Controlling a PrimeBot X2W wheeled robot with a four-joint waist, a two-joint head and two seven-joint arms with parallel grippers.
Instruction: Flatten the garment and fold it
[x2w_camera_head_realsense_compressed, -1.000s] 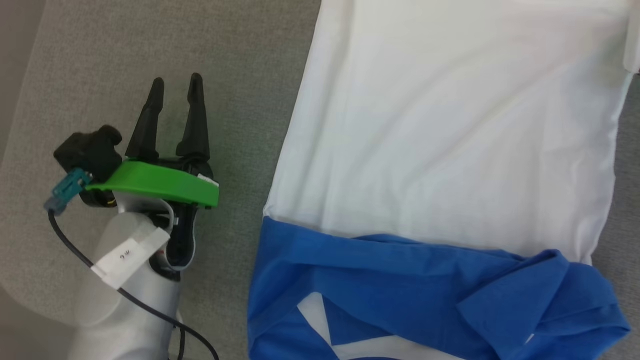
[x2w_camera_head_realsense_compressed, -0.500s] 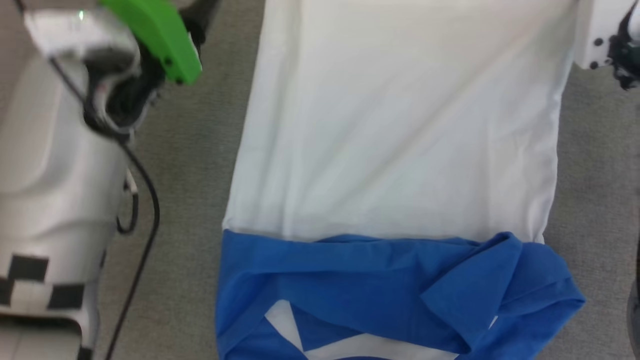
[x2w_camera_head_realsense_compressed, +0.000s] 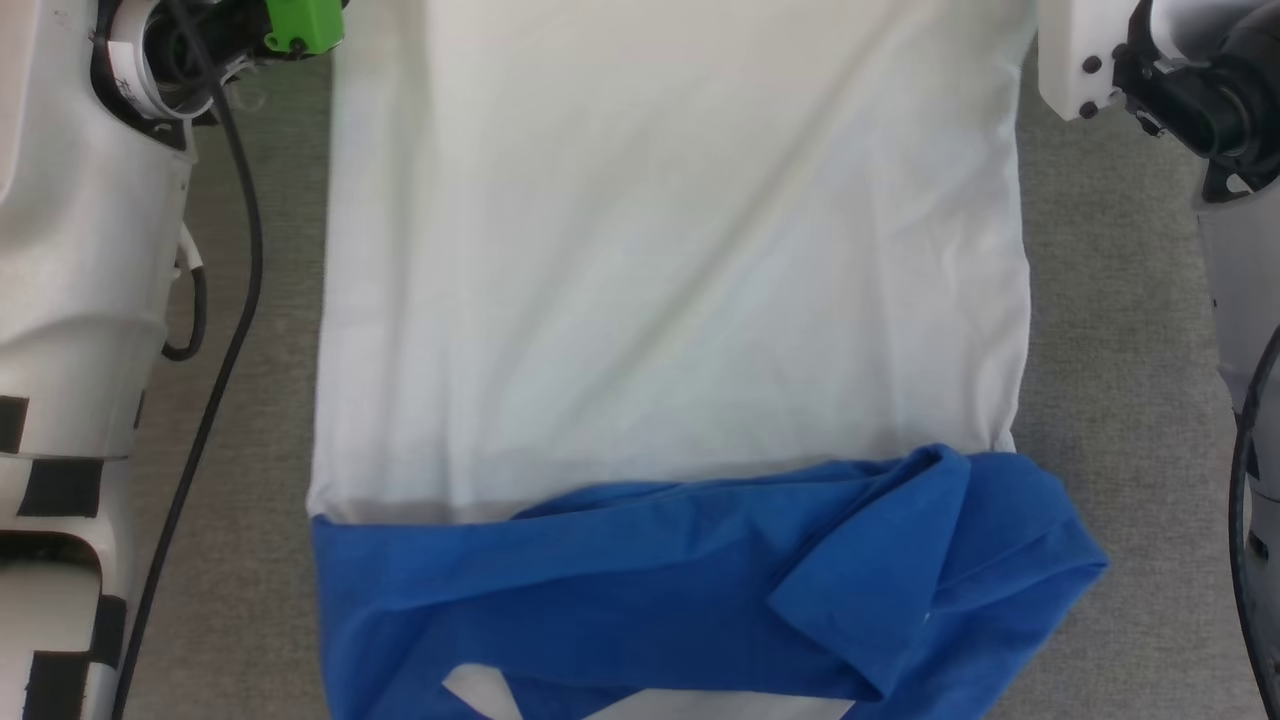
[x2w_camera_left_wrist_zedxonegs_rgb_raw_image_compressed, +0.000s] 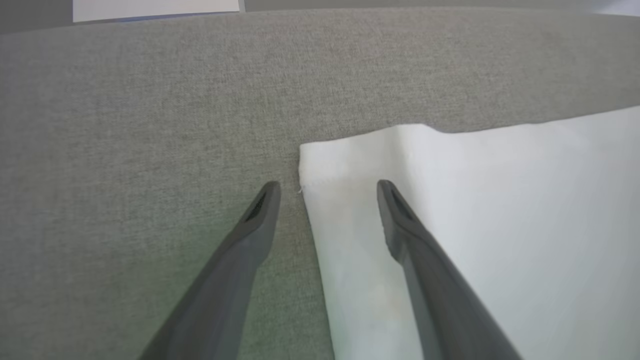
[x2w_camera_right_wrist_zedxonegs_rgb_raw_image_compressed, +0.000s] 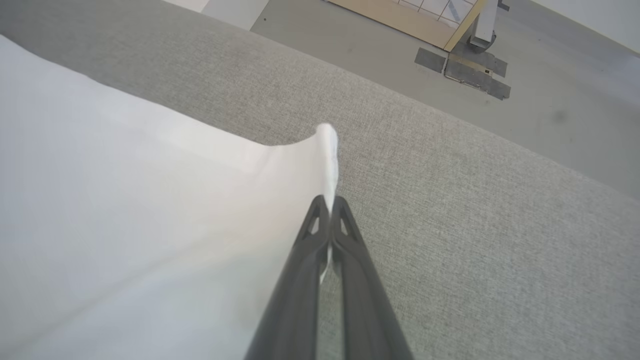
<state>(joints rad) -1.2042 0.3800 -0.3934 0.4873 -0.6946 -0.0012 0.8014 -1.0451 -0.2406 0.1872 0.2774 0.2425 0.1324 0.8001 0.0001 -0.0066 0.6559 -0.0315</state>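
Note:
The garment (x2w_camera_head_realsense_compressed: 670, 290) lies spread on the grey table, white body toward the far side, crumpled royal-blue sleeves and collar (x2w_camera_head_realsense_compressed: 700, 590) near me. In the left wrist view my left gripper (x2w_camera_left_wrist_zedxonegs_rgb_raw_image_compressed: 327, 187) is open, its fingers straddling the garment's far left hem corner (x2w_camera_left_wrist_zedxonegs_rgb_raw_image_compressed: 345, 155), one finger over grey cloth, the other over white fabric. My right gripper (x2w_camera_right_wrist_zedxonegs_rgb_raw_image_compressed: 327, 202) is shut on the garment's far right hem corner (x2w_camera_right_wrist_zedxonegs_rgb_raw_image_compressed: 327, 145), which stands up pinched between the fingertips. The head view shows both wrists at the top corners, fingertips cut off by the frame.
The grey fabric-covered table (x2w_camera_head_realsense_compressed: 1110, 350) extends on both sides of the garment. A black cable (x2w_camera_head_realsense_compressed: 235, 250) hangs along my left arm. Beyond the table's far edge lie floor and a wooden-edged structure (x2w_camera_right_wrist_zedxonegs_rgb_raw_image_compressed: 400, 15). A white sheet (x2w_camera_left_wrist_zedxonegs_rgb_raw_image_compressed: 155, 7) lies past the far edge.
The head camera has tilted and shifted, so the garment sits further left and lower in view. My left arm has reached forward to the far left hem corner; the right wrist has come into view.

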